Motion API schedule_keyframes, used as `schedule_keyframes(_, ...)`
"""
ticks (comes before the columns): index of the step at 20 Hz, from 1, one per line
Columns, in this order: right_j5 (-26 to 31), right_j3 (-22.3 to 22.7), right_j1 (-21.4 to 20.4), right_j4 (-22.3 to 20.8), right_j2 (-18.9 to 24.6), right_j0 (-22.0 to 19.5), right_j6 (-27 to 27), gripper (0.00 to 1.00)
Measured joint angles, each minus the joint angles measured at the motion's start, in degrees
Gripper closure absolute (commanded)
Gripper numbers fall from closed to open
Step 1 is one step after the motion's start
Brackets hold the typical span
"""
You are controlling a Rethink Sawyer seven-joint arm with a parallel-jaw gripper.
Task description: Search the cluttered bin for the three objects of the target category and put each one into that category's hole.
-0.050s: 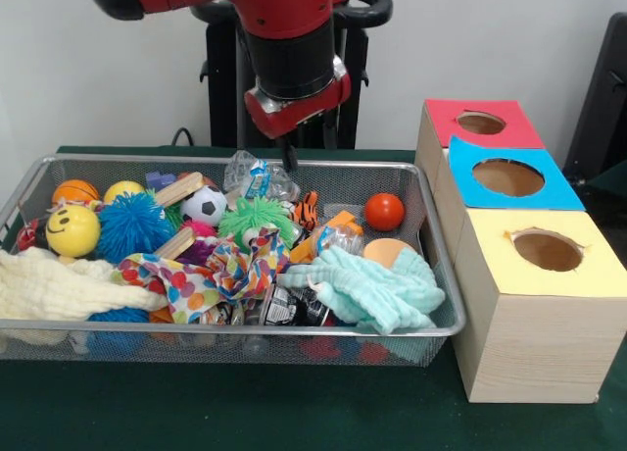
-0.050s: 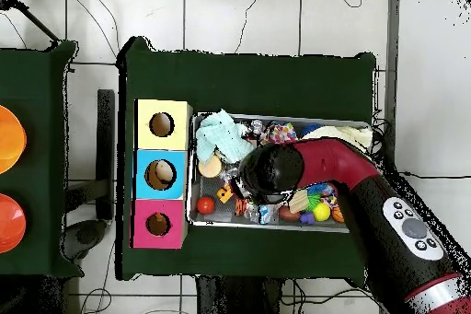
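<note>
A wire mesh bin holds a heap of toys: a red ball, a soccer ball, a yellow smiley ball, blue and green spiky balls, and a crumpled plastic bottle. My gripper hangs just above the bin's far side, beside the bottle, touching nothing that I can see. Three wooden boxes stand in a row next to the bin, with holes in a red top, a blue top and a yellow top. From overhead the arm's wrist hides the gripper.
A mint cloth, a patterned cloth and a cream cloth cover the bin's near half. In the overhead view the red ball lies near the pink box. Green cloth covers the table.
</note>
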Motion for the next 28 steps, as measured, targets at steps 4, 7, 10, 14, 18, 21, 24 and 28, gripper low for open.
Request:
schedule_keyframes(4,-1.44,0.52,0.2,-1.93,0.01,-0.25,0.0,0.0)
schedule_keyframes(7,-3.69,1.23,0.19,-4.0,0.0,0.21,0.0,0.0)
schedule_keyframes(10,-5.41,1.9,0.17,-5.22,0.0,0.97,0.0,0.0)
schedule_keyframes(14,-6.66,2.61,0.17,-6.43,0.02,2.47,0.0,0.0)
schedule_keyframes(18,-7.0,3.02,0.17,-6.65,0.02,3.25,0.0,0.0)
schedule_keyframes(21,-7.02,3.29,0.17,-6.67,0.02,3.38,0.0,0.0)
schedule_keyframes(24,-7.02,3.66,0.18,-6.74,0.02,3.18,0.0,0.0)
schedule_keyframes(28,-7.02,3.82,0.18,-6.74,0.03,2.65,0.0,0.0)
